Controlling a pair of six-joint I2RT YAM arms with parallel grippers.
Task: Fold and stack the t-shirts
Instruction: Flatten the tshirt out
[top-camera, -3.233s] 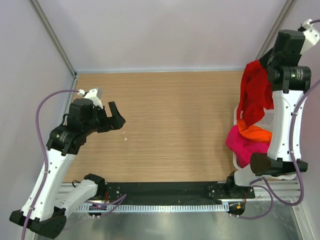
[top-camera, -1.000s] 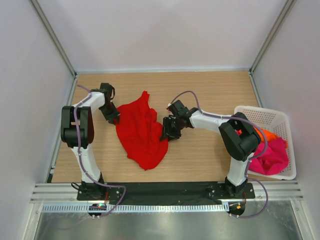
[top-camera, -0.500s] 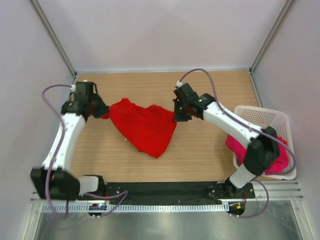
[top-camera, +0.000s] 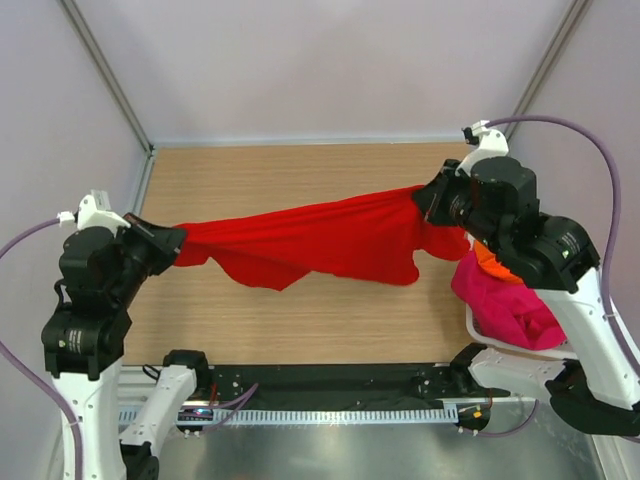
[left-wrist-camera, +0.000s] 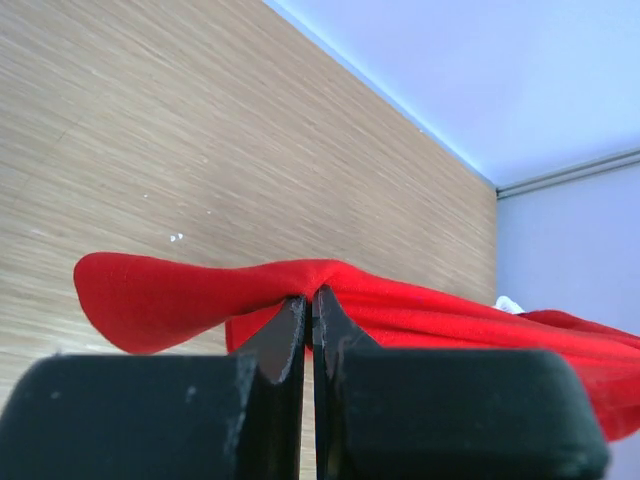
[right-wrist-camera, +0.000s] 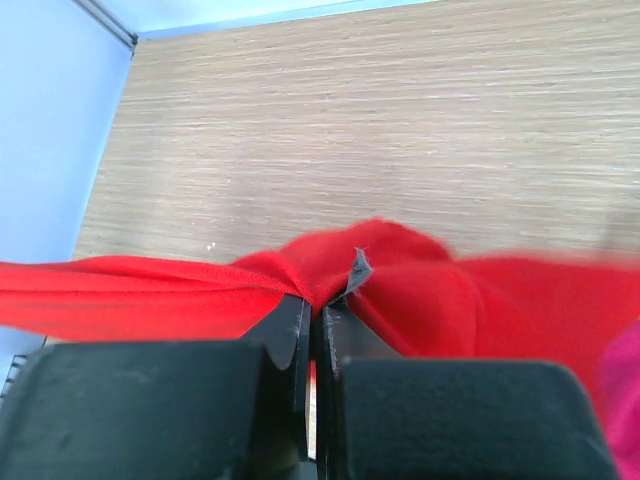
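Note:
A bright red t-shirt (top-camera: 320, 240) hangs stretched in the air over the wooden table (top-camera: 300, 170), pulled taut between my two arms. My left gripper (top-camera: 178, 240) is shut on its left end, and in the left wrist view the red t-shirt (left-wrist-camera: 400, 310) bunches at the tips of the left gripper (left-wrist-camera: 311, 296). My right gripper (top-camera: 428, 200) is shut on the right end; the red t-shirt (right-wrist-camera: 420, 290) folds over the right gripper (right-wrist-camera: 318, 304). A magenta-pink t-shirt (top-camera: 505, 305) and an orange t-shirt (top-camera: 492, 262) lie at the right, partly hidden by my right arm.
The white lattice basket (top-camera: 472, 322) under the pink and orange shirts shows only as a sliver of rim behind my right arm. Grey walls close in the table on three sides. A black rail (top-camera: 320, 380) runs along the near edge.
Both arms have risen and drawn apart, lifting the red t-shirt off the table and stretching it wide. One second ago it lay crumpled on the wood between them.

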